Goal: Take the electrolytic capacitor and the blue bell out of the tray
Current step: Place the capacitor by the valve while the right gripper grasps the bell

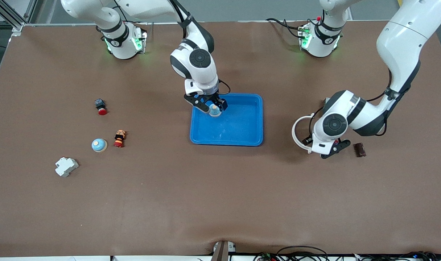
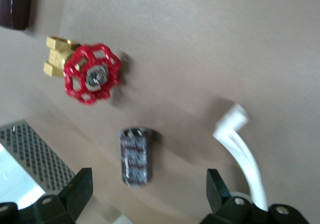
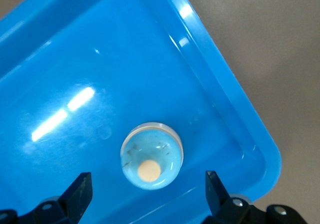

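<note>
Right gripper (image 1: 214, 108) is hovering wide open over the bell (image 3: 151, 156) in the tray (image 1: 242, 139); left gripper (image 2: 150, 186) is hanging open, empty, over the capacitor (image 2: 135, 156).

Rt wrist cam looks straight down into a blue plastic tray (image 3: 220, 88). A light-blue bell (image 3: 151, 156) w/ white rim and tan centre button sits on the tray floor, near one rounded corner, touching no wall. Right gripper (image 3: 148, 193) is directly over the bell, jaws spread wide, one black tip either side, neither touching it. Brown desk (image 3: 280, 43) shows past the tray rim. Glare streaks on tray floor.
</note>
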Controlling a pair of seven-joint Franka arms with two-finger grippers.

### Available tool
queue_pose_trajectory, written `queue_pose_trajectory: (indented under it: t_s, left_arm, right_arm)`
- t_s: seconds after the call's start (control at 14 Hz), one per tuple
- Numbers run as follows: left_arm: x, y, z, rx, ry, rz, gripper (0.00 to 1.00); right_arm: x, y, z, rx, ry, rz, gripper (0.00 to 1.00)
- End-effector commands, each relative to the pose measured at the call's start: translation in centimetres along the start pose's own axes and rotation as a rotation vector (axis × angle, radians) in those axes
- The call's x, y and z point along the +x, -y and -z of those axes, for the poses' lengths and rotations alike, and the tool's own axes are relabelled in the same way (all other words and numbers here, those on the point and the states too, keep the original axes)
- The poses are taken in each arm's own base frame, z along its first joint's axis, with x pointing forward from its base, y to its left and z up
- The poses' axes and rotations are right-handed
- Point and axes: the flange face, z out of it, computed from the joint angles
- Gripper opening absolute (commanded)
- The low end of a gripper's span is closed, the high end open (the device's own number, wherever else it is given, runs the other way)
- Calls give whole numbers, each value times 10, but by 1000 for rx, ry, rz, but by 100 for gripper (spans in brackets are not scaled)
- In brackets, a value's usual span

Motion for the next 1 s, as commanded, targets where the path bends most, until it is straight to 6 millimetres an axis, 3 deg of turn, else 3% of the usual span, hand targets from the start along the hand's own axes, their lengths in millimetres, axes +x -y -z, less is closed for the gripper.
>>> queue_pose_trajectory:
  t_s: [0.0, 0.14, 0.43, 0.57, 0.93]
  left_arm:
    - [-20, -4, 43, 9, -68, 36, 100]
    - [-22, -9, 71, -12, -99, 71, 100]
    - [-12, -17, 129, -68, -12, 132, 100]
    - [-17, -19, 155, -67, -19, 92, 100]
    - [1, 0, 232, -75, -26, -36, 100]
  right_arm:
    - [-2, 11, -22, -2, -46, -23, 100]
    - [-6, 17, -35, -8, -58, -30, 100]
    - [1, 24, -45, -8, -68, -32, 100]
    - [1, 25, -49, -11, -72, -26, 100]
    - [-6, 24, -53, -18, -71, -16, 100]
